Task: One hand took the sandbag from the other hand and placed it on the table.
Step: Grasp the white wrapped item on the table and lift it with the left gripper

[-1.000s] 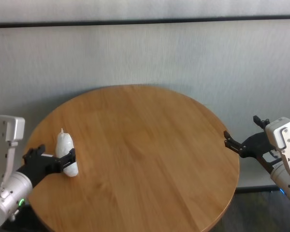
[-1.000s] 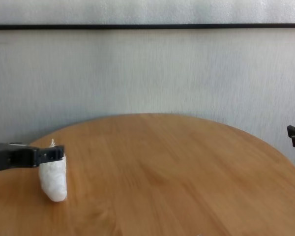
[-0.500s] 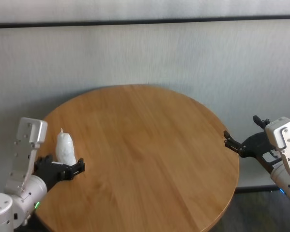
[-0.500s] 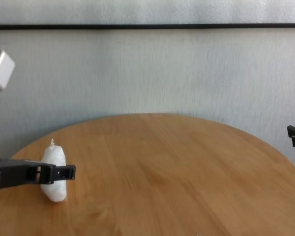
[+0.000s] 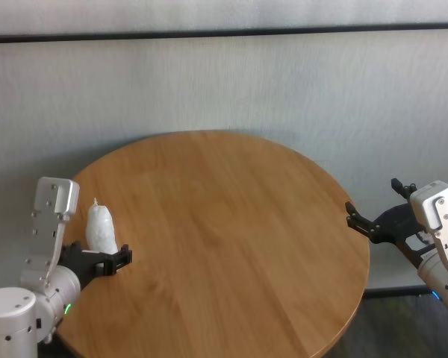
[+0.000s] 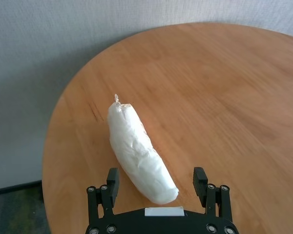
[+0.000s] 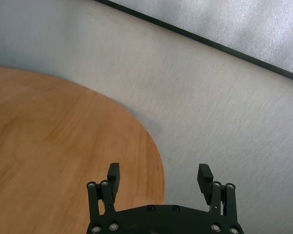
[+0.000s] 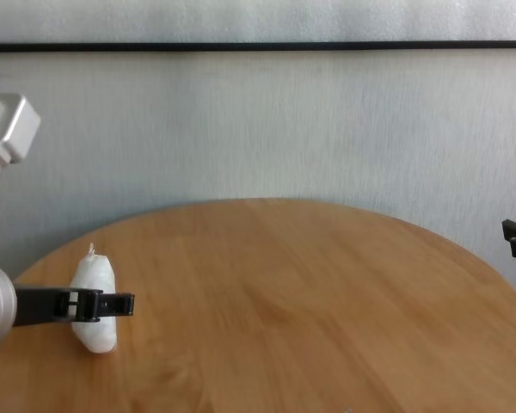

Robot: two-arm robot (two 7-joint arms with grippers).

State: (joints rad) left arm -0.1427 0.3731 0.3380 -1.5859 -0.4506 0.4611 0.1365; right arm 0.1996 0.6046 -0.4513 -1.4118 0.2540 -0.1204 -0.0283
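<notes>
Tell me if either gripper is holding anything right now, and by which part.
Nothing is held. The sandbag lies on the table between the left gripper's open jaws, untouched. The right gripper is open off the table's edge.

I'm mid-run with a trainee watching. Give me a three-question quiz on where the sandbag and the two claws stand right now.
1. True or false: the left claw is clamped shut on the sandbag.
2. Where does the sandbag lie? A) in the middle of the table; B) near the table's left edge; C) hanging in the right claw.
3. Fill in: the right claw is open and sits beside the table's ____ edge, holding nothing.

Key:
1. False. Its fingers are spread, one on each side of the bag's near end, and the bag rests on the wood.
2. B.
3. right.
</notes>
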